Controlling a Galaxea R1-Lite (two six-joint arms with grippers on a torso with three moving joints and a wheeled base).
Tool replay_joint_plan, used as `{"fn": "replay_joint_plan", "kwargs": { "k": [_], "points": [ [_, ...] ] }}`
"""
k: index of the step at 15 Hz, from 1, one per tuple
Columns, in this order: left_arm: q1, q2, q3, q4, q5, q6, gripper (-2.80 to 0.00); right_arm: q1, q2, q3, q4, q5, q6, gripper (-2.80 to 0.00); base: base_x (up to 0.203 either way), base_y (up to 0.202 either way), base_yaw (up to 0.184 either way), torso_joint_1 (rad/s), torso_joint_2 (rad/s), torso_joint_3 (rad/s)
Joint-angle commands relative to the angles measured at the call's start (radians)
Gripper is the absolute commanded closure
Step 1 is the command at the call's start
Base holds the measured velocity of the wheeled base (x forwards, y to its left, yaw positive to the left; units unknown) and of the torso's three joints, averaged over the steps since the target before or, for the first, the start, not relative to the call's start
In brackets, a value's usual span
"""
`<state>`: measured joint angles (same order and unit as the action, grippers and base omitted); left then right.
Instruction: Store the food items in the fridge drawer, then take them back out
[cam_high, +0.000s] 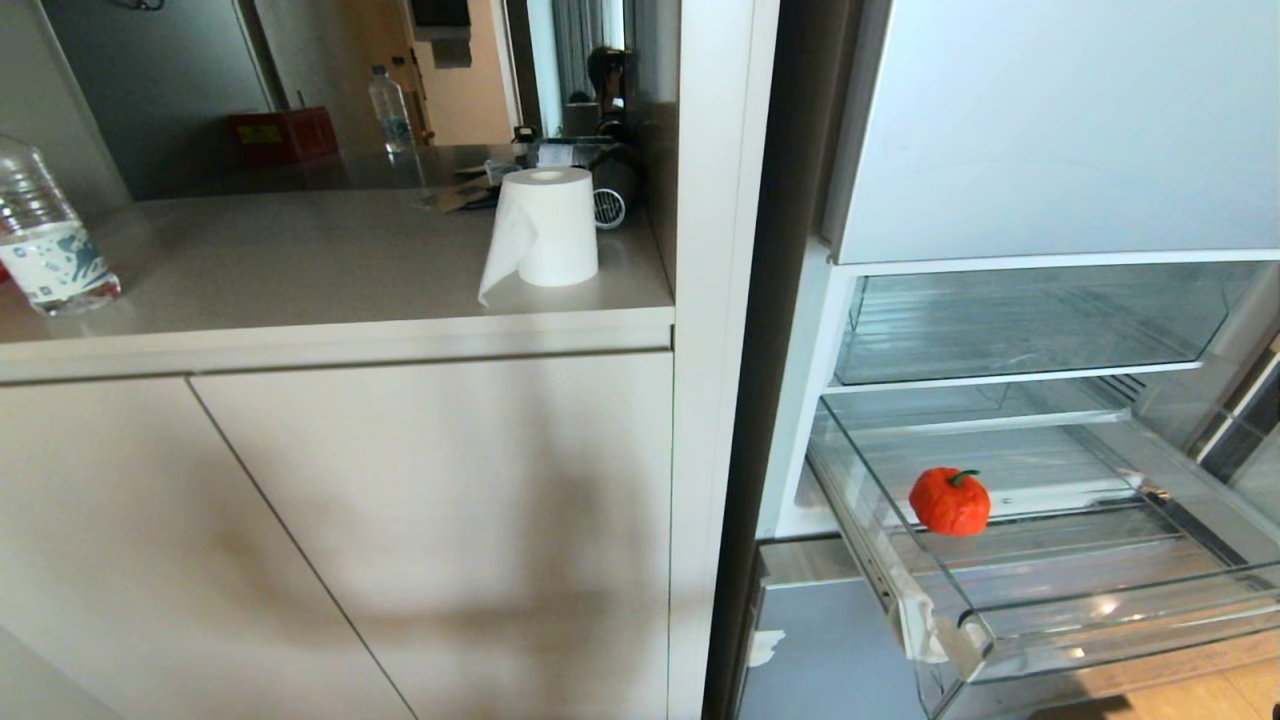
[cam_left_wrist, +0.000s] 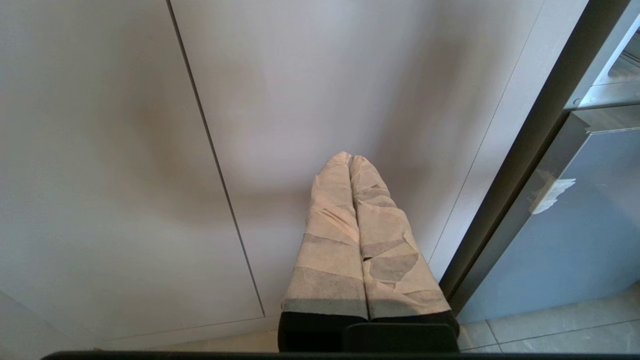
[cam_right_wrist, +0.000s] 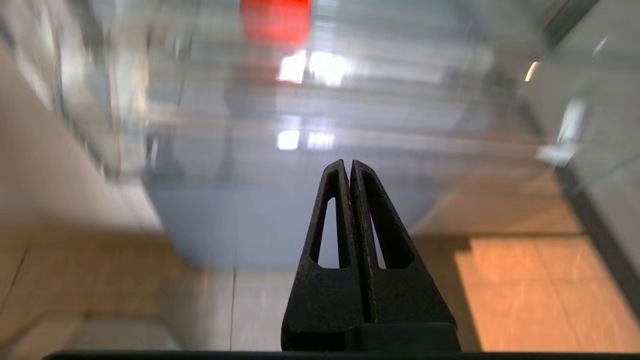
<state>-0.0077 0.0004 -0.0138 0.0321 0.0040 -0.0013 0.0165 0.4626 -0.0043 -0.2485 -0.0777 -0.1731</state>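
Fruit (cam_high: 949, 501), orange-red with a green stem, is seen lying in the pulled-out fridge drawer (cam_high: 1120, 610), ahead of and beyond the clenched, empty right gripper (cam_right_wrist: 348, 165), which is nearer than the closed, parked left gripper (cam_left_wrist: 350, 159).

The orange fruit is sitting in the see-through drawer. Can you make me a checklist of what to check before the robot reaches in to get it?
1. Fridge drawer pulled out: ok.
2. Orange-red fruit resting on the drawer floor, nothing on top of it: ok.
3. Right gripper ready to grab: not ok, its jaws are pressed together with nothing between them and must open first.
4. Right gripper lined up with the fruit: cannot tell, the right wrist view is blurred; the fruit shows only at the picture's edge.
5. Left gripper out of the way: ok, jaws together, facing the cabinet door.
6. Red apple's place: cannot tell, it is in no view.
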Motion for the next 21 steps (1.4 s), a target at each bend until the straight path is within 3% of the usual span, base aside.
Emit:
{"fn": "replay_joint_plan", "kwargs": {
  "k": [1,3,7,9,21],
  "points": [
    [0.000,0.000,0.000,0.000,0.001,0.000,0.00,-0.007,-0.117,0.003,0.109,0.019,0.001,0.00,0.000,0.000,0.000,0.000,0.00,0.000],
    [0.000,0.000,0.000,0.000,0.001,0.000,0.00,-0.018,-0.223,0.003,0.189,0.077,0.019,0.00,0.000,0.000,0.000,0.000,0.00,0.000],
    [0.000,0.000,0.000,0.000,0.001,0.000,0.00,-0.021,-0.461,0.003,0.245,0.095,0.047,0.00,0.000,0.000,0.000,0.000,0.00,0.000],
    [0.000,0.000,0.000,0.000,0.001,0.000,0.00,-0.020,-0.463,0.004,0.248,0.089,0.112,0.00,0.000,0.000,0.000,0.000,0.00,0.000],
    [0.000,0.000,0.000,0.000,0.001,0.000,0.00,-0.020,-0.463,0.004,0.247,0.078,0.156,0.00,0.000,0.000,0.000,0.000,0.00,0.000]
  ]
}}
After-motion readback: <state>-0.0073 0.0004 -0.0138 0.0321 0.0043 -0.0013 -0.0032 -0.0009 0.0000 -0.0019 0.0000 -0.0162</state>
